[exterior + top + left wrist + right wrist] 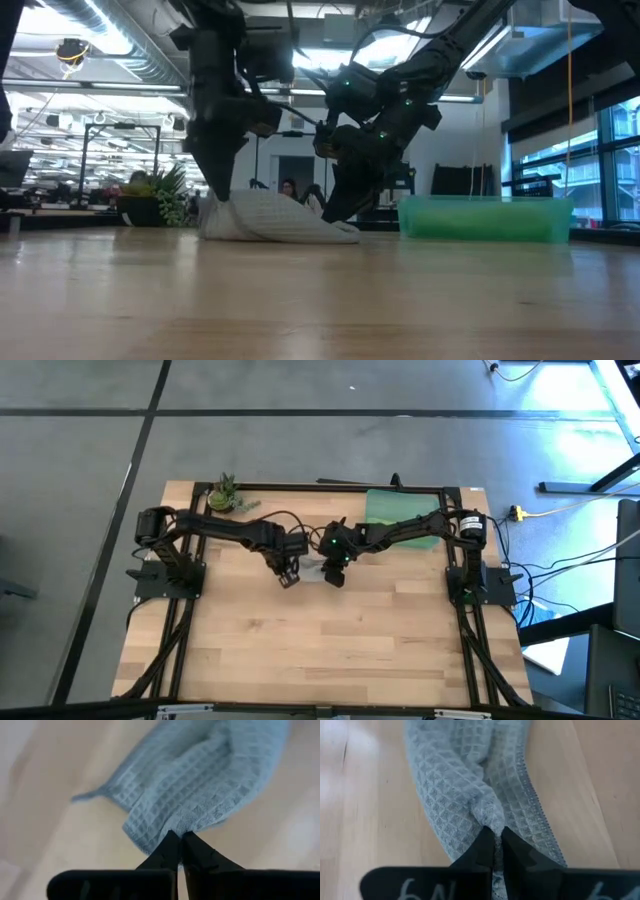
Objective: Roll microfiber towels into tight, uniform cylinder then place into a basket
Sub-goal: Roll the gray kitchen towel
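Both arms meet near the middle of the bench (330, 650) in the high view, the left gripper (288, 575) and the right gripper (336, 572) lowered on either side of a small pale patch that is the grey towel (312, 570); the basket (385, 507) sits at the far right corner, partly under the right arm, and it holds a lime green towel, while a small potted plant (224, 495) stands at the far left corner. From the low view the towel (272, 218) lies on the wood as a low, slack heap between the two grippers, flatter than any cylinder, and the basket (486, 218) stands well apart to one side (the lime green towel inside shows through the wall at this height). Through the left wrist view the jaws are pressed together on a pinch of the towel's (200, 780) edge, the cloth bunched and folded over itself. Through the right wrist view the jaws are likewise closed on a fold of the towel (470, 790), which runs away from them as a loose, lumpy strip with its stitched hem showing. I judge the rolling to be only begun: the grey towel is no tight, even cylinder yet, and only the lime green towel is in the basket.
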{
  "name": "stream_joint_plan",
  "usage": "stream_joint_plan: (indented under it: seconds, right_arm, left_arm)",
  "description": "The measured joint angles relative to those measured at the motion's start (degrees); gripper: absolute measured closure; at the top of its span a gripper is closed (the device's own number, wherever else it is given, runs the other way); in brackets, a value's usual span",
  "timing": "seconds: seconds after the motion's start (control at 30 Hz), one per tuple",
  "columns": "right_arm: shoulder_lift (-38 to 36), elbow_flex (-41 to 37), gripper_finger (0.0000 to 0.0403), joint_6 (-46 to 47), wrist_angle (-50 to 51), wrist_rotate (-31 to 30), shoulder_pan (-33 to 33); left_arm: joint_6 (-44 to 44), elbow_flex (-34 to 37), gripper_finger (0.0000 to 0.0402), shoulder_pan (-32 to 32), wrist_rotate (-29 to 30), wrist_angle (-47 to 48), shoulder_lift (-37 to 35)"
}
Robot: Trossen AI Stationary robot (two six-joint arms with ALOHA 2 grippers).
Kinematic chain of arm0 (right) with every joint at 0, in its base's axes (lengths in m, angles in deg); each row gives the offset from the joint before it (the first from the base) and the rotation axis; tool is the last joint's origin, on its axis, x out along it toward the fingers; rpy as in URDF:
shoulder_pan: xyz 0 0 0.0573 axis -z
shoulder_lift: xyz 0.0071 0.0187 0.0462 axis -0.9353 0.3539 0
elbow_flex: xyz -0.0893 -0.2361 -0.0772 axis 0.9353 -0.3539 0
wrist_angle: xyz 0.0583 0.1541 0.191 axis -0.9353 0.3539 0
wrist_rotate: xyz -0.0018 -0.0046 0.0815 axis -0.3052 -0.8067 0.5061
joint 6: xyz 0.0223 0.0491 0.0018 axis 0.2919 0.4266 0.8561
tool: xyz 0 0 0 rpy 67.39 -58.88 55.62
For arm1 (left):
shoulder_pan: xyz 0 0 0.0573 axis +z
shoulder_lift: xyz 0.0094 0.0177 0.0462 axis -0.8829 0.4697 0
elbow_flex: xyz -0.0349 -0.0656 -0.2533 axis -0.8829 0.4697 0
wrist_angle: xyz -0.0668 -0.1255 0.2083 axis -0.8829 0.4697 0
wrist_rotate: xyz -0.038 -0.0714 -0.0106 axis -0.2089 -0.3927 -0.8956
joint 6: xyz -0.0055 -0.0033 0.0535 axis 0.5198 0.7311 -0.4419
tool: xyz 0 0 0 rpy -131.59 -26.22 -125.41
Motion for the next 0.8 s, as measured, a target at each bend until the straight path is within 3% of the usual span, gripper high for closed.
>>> stream_joint_plan:
  seconds: [0.23, 0.8]
  right_arm:
    - [0.0, 0.0, 0.0385, 0.0, 0.2, -0.1, 0.0]
    - [-0.2, 0.0, 0.0385, 1.3, 1.8, -0.1, 0.0]
  left_arm:
    - [-1.3, 0.0, 0.0399, 2.5, 5.3, -1.7, 1.0]
    - [-6.4, -0.1, 0.0399, 4.1, 7.9, -7.2, 7.9]
